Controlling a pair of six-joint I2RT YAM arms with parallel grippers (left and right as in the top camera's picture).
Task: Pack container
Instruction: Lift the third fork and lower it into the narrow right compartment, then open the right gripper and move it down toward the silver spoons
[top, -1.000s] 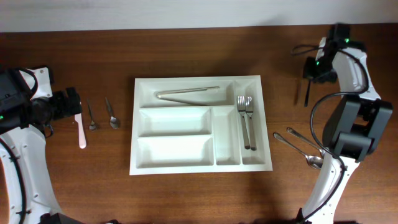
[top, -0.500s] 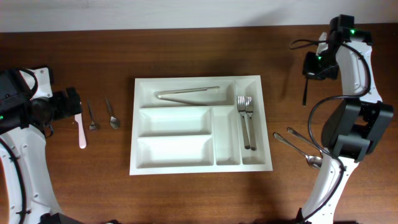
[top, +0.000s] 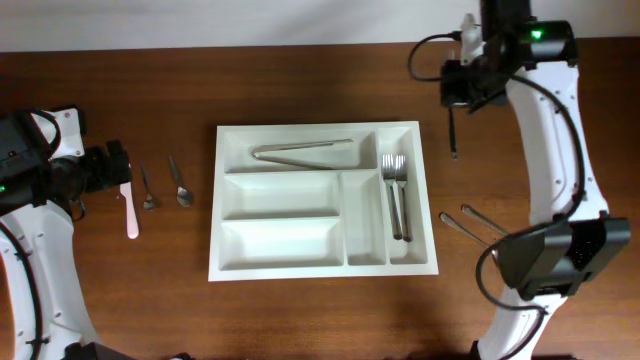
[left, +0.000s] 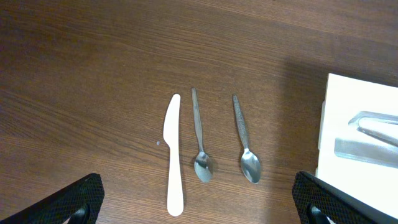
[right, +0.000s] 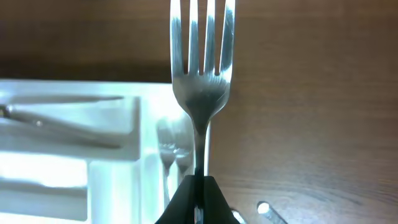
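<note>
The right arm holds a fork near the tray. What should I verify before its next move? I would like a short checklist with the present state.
1. Grip: the right tool is shut on the handle of the fork: ok.
2. Fork above the tray: not ok, it hangs over the table beyond the far right corner.
3. Target slot: two forks lie in the rightmost narrow slot, with space beside them: ok.
4. Left tool away from the tray: ok, open over the knife and spoons.

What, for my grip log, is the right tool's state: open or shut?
Shut on the fork: the right tool pinches its handle in the wrist view.
</note>
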